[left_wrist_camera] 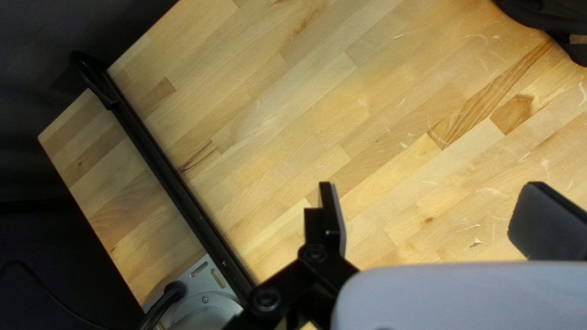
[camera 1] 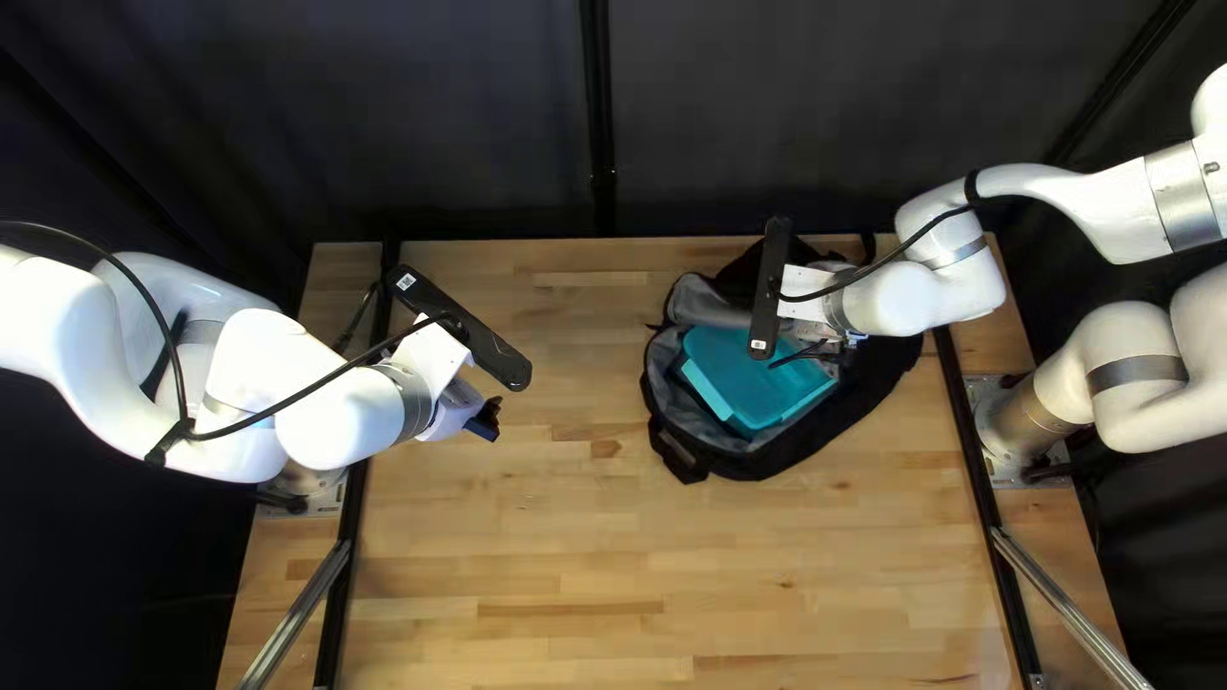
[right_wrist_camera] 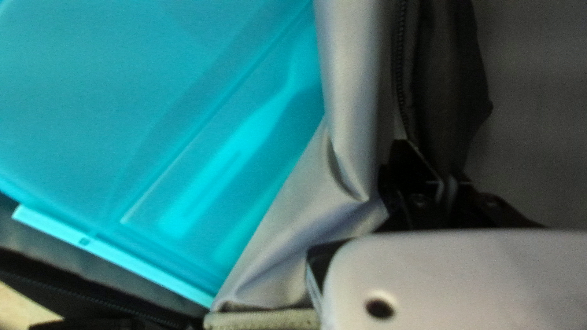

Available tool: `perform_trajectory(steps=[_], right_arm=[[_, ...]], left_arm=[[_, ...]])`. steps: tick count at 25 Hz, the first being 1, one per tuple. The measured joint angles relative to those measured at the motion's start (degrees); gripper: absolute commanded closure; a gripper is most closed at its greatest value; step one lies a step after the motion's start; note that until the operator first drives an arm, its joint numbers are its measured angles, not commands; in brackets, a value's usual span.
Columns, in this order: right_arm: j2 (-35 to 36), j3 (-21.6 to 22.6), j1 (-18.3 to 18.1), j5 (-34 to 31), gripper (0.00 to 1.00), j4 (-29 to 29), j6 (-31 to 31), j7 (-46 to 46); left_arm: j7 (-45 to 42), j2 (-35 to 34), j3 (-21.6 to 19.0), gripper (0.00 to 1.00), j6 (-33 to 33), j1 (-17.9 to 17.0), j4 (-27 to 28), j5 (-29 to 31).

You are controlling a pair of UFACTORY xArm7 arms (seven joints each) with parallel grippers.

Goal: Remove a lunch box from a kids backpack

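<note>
The black backpack [camera 1: 882,383] lies open on the table, its grey lining showing. Inside it rests a teal lunch box [camera 1: 748,386]. My right gripper [camera 1: 837,343] is over the bag's right part, beside the box. In the right wrist view, that gripper [right_wrist_camera: 441,177] has its fingers close together on the backpack's zippered black edge [right_wrist_camera: 440,79]; grey lining separates them from the lunch box [right_wrist_camera: 92,122], and their tips are partly hidden. Well left of the bag, my left gripper [camera 1: 486,417] hangs above the table. Seen from its wrist, this gripper [left_wrist_camera: 434,214] is open and holds nothing.
Wooden tabletop [camera 1: 537,550] lies between the left arm and the backpack. Black rails [camera 1: 335,562] run along both table sides. Behind the far edge hangs a dark curtain [camera 1: 447,115]. A corner of the bag [left_wrist_camera: 550,15] shows ahead of the left gripper.
</note>
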Motion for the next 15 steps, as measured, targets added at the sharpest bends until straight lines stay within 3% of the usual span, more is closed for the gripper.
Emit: perform_trajectory(steps=[6, 10, 15], right_arm=[[0.00, 0.00, 0.00, 0.00, 1.00, 0.00, 0.00, 0.00], [0.00, 0.00, 0.00, 0.00, 1.00, 0.00, 0.00, 0.00], [0.00, 0.00, 0.00, 0.00, 1.00, 0.00, 0.00, 0.00]], left_arm=[[0.70, 4.70, -1.62, 0.00, -10.61, 1.18, -0.48, 9.45], [-2.81, 11.50, -3.40, 0.00, -17.57, 4.32, 0.04, 18.23], [-4.46, 19.55, -3.41, 0.00, -20.29, 7.61, 3.86, 23.16]])
